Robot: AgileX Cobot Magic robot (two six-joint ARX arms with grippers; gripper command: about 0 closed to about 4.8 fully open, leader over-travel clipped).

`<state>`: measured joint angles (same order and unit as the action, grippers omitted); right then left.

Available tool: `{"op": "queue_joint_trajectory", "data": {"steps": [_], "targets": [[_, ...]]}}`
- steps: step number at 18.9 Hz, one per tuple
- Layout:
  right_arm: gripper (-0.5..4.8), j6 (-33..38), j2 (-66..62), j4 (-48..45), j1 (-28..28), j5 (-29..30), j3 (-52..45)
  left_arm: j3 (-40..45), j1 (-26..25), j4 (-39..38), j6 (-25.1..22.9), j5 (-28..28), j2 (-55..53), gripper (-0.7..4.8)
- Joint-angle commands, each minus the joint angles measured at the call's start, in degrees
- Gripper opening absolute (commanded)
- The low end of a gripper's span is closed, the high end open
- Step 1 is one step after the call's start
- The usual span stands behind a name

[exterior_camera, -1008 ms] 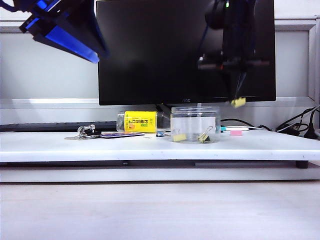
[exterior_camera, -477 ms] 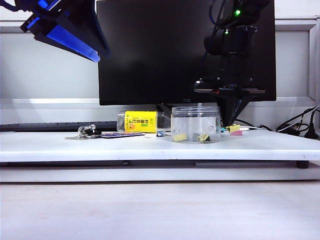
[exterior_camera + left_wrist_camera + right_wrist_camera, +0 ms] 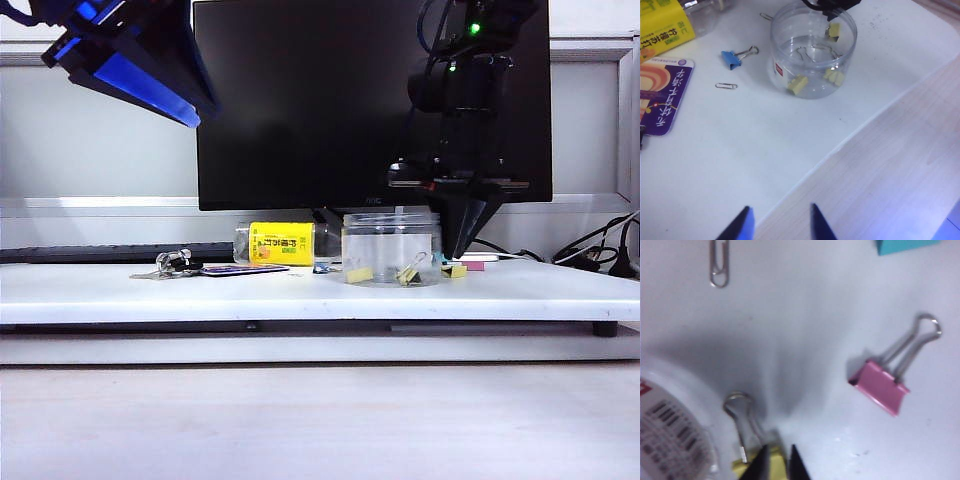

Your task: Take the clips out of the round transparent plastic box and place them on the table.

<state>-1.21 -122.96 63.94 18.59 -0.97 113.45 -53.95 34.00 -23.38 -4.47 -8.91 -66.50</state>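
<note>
On the white bench (image 3: 300,295), the right hand (image 3: 458,255) is hanging low beside the round transparent plastic box (image 3: 391,248), a yellow clip (image 3: 458,270) lying at its tips; two clips (image 3: 382,273) are waiting inside. From the left wrist, the left hand (image 3: 780,225) is idling part open and empty, well away. From the right wrist, the tips are parting narrowly around the clip's body; whether they are gripping it is unclear. Lifting too soon risks dragging it along.

Clear glossy plastic box (image 3: 391,248); matt white table (image 3: 300,292); clip handles (image 3: 742,422) likely metal.
</note>
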Motion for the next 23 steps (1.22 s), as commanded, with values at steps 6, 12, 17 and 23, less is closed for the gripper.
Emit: {"op": "queue_joint_trajectory", "data": {"steps": [6,12,17,23], "targets": [[0.67,-0.4,0.5,6.2,0.0,-0.8,8.1,0.0,0.0,0.2,0.0,-0.3,0.1,1.56],[0.67,0.8,0.7,10.8,2.5,11.5,16.0,0.0,0.0,1.2,-0.1,-0.3,0.1,1.56],[0.66,0.8,-1.3,10.4,5.9,10.7,15.7,0.0,0.0,1.2,-0.1,-0.3,0.1,1.56],[0.67,1.2,-1.8,9.0,6.1,10.1,9.5,0.0,0.0,1.1,0.0,-0.3,0.1,1.56]]}}
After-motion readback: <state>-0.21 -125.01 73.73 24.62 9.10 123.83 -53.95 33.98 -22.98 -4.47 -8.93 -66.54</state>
